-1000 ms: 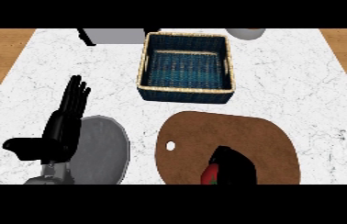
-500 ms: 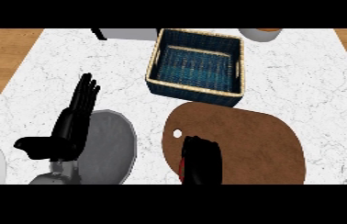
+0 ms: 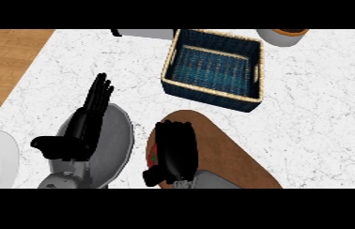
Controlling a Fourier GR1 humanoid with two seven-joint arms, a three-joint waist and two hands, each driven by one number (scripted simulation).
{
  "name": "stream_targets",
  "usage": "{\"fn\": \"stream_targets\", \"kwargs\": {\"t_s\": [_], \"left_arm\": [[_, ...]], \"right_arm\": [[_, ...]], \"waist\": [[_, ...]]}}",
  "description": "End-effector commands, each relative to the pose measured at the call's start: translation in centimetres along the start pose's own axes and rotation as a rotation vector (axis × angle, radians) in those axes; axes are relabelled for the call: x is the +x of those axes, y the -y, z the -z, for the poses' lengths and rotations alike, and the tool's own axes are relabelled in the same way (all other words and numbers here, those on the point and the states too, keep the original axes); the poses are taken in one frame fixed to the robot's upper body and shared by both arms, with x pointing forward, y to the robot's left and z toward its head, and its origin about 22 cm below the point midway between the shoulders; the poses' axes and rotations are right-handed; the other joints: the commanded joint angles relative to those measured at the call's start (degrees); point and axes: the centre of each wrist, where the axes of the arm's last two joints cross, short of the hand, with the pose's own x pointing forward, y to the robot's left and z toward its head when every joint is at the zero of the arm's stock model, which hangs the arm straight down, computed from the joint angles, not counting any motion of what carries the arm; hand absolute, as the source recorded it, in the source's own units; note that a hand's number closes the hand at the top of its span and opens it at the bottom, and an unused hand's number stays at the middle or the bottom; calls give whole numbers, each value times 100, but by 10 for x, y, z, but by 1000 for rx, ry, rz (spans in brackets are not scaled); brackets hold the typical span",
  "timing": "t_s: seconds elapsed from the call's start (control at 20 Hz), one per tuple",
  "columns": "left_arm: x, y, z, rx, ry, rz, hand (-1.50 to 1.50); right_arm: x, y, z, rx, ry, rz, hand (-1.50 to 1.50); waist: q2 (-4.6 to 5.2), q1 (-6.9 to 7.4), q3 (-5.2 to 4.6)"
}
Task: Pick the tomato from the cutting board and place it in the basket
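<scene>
My right hand (image 3: 174,150) sits low over the left end of the oval brown wooden cutting board (image 3: 229,148), fingers curled down around the red tomato (image 3: 152,154), of which only a thin red sliver with a touch of green shows at the hand's left edge. A second ago this hand was further right on the board with the tomato peeking out beneath it; it has since slid left and closed over the fruit, and the whole counter now sits differently in my view. I judge that the grasp is made and the lift has begun, since the tomato has moved with the hand to the board's left edge. The square woven basket with the dark blue lining (image 3: 213,68) lies beyond the board, well apart from my hand, so the carry goes forward and slightly right. My left hand (image 3: 87,125) rests open, fingers straight, above the round grey plate (image 3: 118,143) at the left.
</scene>
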Motion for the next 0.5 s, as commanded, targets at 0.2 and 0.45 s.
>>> {"fn": "stream_targets", "kwargs": {"t_s": [0.2, 0.45], "left_arm": [[1, 0, 8, -2, -7, 12, 0], [-1, -3, 6, 11, -19, 4, 0]], "right_arm": [[42, 66, 1, -266, 111, 340, 150], [64, 93, -4, -320, 121, 405, 150]], "waist": [[-86, -67, -7], [-135, -81, -22]]}}
